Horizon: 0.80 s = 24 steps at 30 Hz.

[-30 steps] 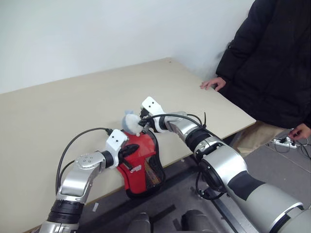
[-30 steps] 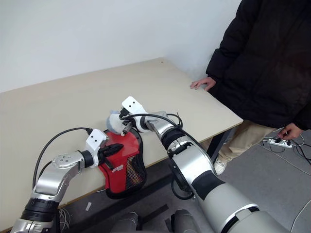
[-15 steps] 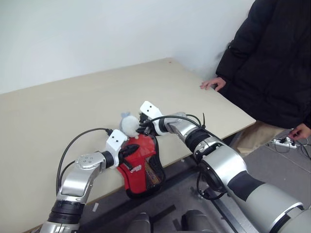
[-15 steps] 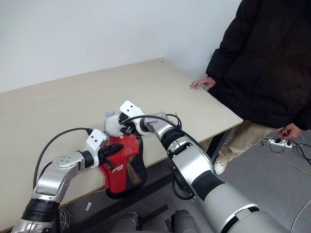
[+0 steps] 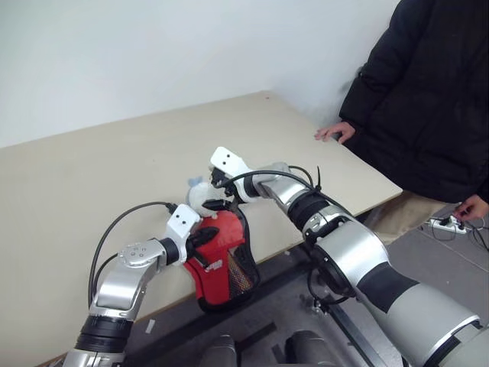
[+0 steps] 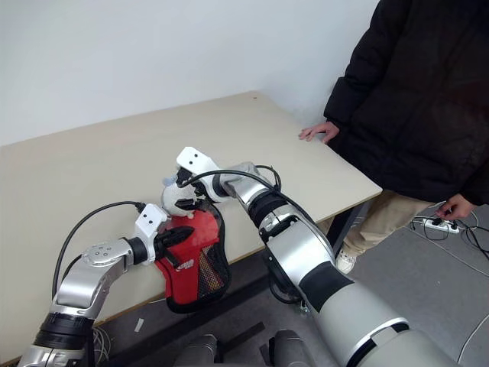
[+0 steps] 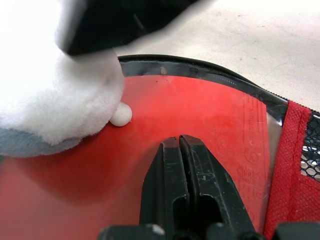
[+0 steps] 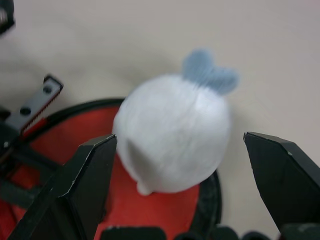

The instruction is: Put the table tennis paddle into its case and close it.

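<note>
At the near edge of the table [image 5: 114, 176], half hanging over it, lies the table tennis paddle [image 5: 221, 252], its round face smooth, glossy red rubber; the handle cannot be made out. The paddle sits inside the case [image 5: 243, 277], a soft paddle-shaped pouch whose black fabric rim curves round the far side of the red face, while a flap of see-through black mesh with a red fabric band and a small label lies to the paddle's right, toward the table edge. On the paddle's far end rests a fuzzy white plush toy [image 8: 172, 132], round and woolly, with a pale blue tuft on the side away from the paddle and a tiny white nub touching the rubber.

The left gripper [image 7: 181, 145] lies flat on the red face near the toy, its two black fingers pressed together with nothing between them. The right gripper [image 8: 192, 162] hangs just over the paddle's far end, its black wedge-shaped fingers spread wide on either side of the toy and clear of its fleece.

Beyond the paddle, at the table's far right corner, a person in a black padded coat [image 5: 428, 99] rests a hand [image 5: 336, 132] on the matt beige tabletop.
</note>
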Each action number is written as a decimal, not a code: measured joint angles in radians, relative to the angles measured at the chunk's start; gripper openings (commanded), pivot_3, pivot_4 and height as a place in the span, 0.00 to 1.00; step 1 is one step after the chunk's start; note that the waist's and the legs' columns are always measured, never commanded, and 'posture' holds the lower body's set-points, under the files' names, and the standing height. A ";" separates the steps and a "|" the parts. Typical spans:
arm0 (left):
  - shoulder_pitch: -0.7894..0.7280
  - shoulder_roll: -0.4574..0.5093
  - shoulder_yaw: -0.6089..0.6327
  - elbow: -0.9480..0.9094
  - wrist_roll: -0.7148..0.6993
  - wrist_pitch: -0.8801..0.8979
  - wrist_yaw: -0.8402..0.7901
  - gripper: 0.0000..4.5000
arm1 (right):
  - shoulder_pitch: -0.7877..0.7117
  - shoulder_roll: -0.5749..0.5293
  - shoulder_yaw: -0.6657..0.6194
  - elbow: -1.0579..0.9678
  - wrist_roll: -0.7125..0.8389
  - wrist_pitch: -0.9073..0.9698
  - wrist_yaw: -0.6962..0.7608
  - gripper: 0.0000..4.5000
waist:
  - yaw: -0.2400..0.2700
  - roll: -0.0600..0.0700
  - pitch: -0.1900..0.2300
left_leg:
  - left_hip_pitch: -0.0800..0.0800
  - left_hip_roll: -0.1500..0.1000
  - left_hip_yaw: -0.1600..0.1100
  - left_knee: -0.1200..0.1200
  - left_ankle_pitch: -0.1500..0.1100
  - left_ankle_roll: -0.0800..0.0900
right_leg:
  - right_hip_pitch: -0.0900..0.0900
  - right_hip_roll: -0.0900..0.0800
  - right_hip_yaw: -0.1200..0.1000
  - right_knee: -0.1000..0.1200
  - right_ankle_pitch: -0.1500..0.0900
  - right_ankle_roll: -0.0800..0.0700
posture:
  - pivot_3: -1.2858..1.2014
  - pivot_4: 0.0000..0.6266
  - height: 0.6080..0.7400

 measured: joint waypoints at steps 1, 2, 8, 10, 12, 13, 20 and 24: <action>0.000 0.000 0.000 0.000 0.000 0.000 0.000 0.00 | -0.004 0.000 -0.011 0.001 0.002 0.000 -0.014 0.99 | 0.000 0.000 0.000 | 0.000 0.000 0.000 0.000 0.000 0.000 | 0.000 0.000 0.000 0.000 0.000 0.000 | 0.52 0.00 1.00; 0.001 0.000 0.000 0.000 0.000 0.000 0.000 0.00 | -0.006 0.000 -0.019 0.002 0.004 0.000 -0.027 0.99 | 0.000 0.000 0.000 | 0.000 0.000 0.000 0.000 0.000 0.000 | 0.000 0.000 0.000 0.000 0.000 0.000 | 0.52 0.00 1.00; 0.005 0.000 0.001 -0.001 -0.001 -0.002 0.004 0.00 | -0.007 0.002 -0.055 0.035 0.012 -0.001 -0.094 0.99 | 0.000 0.000 0.000 | 0.000 0.000 0.000 0.000 0.000 0.000 | 0.000 0.000 0.000 0.000 0.000 0.000 | 0.52 0.00 1.00; 0.009 0.000 0.001 -0.004 -0.001 -0.002 0.007 0.00 | -0.007 0.002 -0.063 0.041 0.013 -0.001 -0.109 0.99 | 0.000 0.000 0.000 | 0.000 0.000 0.000 0.000 0.000 0.000 | 0.000 0.000 0.000 0.000 0.000 0.000 | 0.52 0.00 1.00; 0.016 0.000 0.005 -0.011 -0.001 -0.001 0.010 0.00 | -0.006 0.003 -0.073 0.044 0.014 -0.001 -0.121 0.99 | -0.001 0.000 0.000 | 0.000 0.000 0.000 0.000 0.000 0.000 | 0.000 0.000 0.000 0.000 0.000 0.000 | 0.52 0.00 1.00; 0.021 0.001 0.007 -0.016 -0.001 0.000 0.012 0.00 | -0.006 0.003 -0.080 0.046 0.016 -0.001 -0.126 0.99 | -0.001 0.000 0.000 | 0.000 0.000 0.000 0.000 0.000 0.000 | 0.000 0.000 0.000 0.000 0.000 0.000 | 0.52 0.00 1.00; 0.035 0.002 0.012 -0.035 -0.003 0.008 0.018 0.00 | -0.006 0.004 -0.108 0.048 0.028 0.000 -0.130 0.99 | -0.001 0.000 0.000 | 0.000 0.000 0.000 0.000 0.000 0.000 | 0.000 0.000 0.000 0.000 0.000 0.000 | 0.52 0.00 1.00; 0.041 0.003 0.012 -0.042 -0.003 0.009 0.019 0.00 | -0.006 0.005 -0.122 0.048 0.041 -0.001 -0.130 0.99 | -0.001 0.000 0.000 | 0.000 0.000 0.000 0.000 0.000 0.000 | 0.000 0.000 0.000 0.000 0.000 0.000 | 0.52 0.00 1.00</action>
